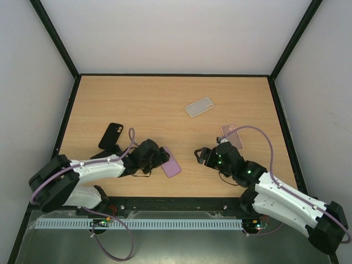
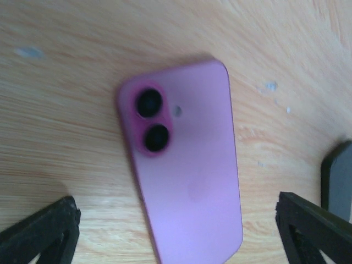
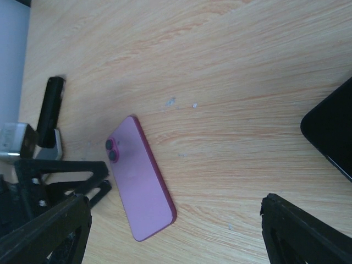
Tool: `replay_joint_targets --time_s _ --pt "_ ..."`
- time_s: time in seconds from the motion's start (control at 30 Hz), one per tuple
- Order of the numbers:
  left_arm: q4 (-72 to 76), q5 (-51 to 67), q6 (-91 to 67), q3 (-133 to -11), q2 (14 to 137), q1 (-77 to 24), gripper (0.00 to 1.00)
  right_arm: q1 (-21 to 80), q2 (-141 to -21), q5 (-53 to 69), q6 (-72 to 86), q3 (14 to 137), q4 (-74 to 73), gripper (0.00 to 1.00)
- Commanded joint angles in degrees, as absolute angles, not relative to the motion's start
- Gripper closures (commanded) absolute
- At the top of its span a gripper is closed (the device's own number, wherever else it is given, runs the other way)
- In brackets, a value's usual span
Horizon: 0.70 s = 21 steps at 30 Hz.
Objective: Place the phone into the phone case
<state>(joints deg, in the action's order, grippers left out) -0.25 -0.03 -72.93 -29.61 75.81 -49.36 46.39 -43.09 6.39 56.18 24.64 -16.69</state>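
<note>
**Pink phone lies flat between spread left fingers, not yet in a case**

Pink phone point(image 1: 171, 162) with a rounded rectangular body and two dark camera lenses lies back-up on the light wooden table point(image 1: 165, 93), near the near edge and a little left of centre. Its lens end points toward the far side.

The left gripper point(image 1: 159, 155) is at the phone's left side. In the left wrist view the left gripper point(image 2: 176, 239) is released: its black fingers point(image 2: 41, 234) stand wide, one on each side of the phone point(image 2: 187, 165), with bare wood showing between each finger and the phone's edges.

The right gripper point(image 1: 199, 155) hangs just right of the phone without touching it. In the right wrist view this gripper point(image 3: 179, 231) is also released, jaws spread wide and holding nothing, with the phone point(image 3: 140, 179) lying ahead of it.

A clear, see-through phone case point(image 1: 199, 106) rests farther back, right of centre, well apart from the phone. A black rectangular phone case point(image 1: 111, 136) lies on the left, beyond the left arm. A pinkish rectangular slab point(image 1: 231, 136) sits on the right, just beyond the right gripper, under a loop of purple cable point(image 1: 264, 135).
</note>
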Motion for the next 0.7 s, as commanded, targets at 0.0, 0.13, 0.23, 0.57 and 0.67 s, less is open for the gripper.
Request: replay_joint_targets --time_s 0.0,0.13,0.23,0.57,0.67 --pt "-9.04 -3.35 -72.16 -30.34 70.32 -44.32 0.01 49.85 -47.43 2.74 58.36 24.88 -13.07 0.18" --pt "-12.02 -1.86 -68.63 -30.29 65.91 -37.14 0.01 53.28 -53.52 0.22 56.83 27.06 -12.47 0.18" --pt "-15.42 -1.60 -66.06 -30.65 62.54 -31.74 0.01 54.73 -58.87 -1.08 53.54 30.32 -13.27 0.16" --pt "-25.67 -3.10 -63.73 -31.54 47.52 -21.57 0.01 61.51 -76.89 -8.63 48.72 42.18 -16.22 0.13" --pt "-25.41 -1.10 -64.42 -29.67 45.02 -21.12 0.01 63.43 -82.67 -10.86 47.03 46.81 -17.71 0.11"
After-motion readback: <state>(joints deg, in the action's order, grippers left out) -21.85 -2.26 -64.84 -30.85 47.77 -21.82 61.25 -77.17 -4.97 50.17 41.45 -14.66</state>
